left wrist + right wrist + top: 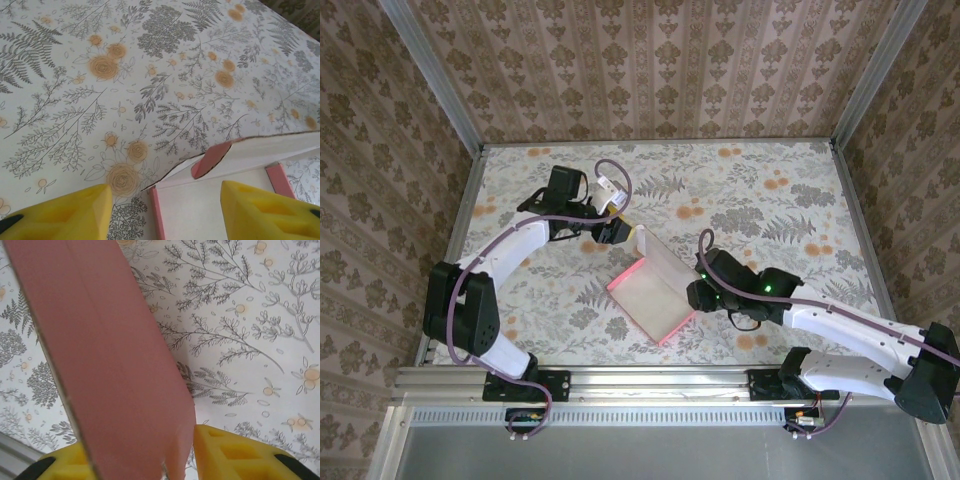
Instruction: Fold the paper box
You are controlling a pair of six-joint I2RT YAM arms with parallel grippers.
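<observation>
The paper box [655,290] lies partly folded in the middle of the floral table, pale inner side up and pink at its edges. Its far-right wall stands raised. My left gripper [618,232] is at the box's far corner. In the left wrist view it [167,215] is open, with its yellow fingers [65,215] set on either side of the pale panel [215,200] and a pink tab. My right gripper [698,292] is at the box's right edge. A tall pink flap [110,355] rises between its fingers [240,455] and hides part of the left one; whether they pinch it is unclear.
Patterned walls and metal posts close the table [770,200] in on three sides. An aluminium rail [650,385] with both arm bases runs along the near edge. Bare floral cloth lies to the right of and behind the box.
</observation>
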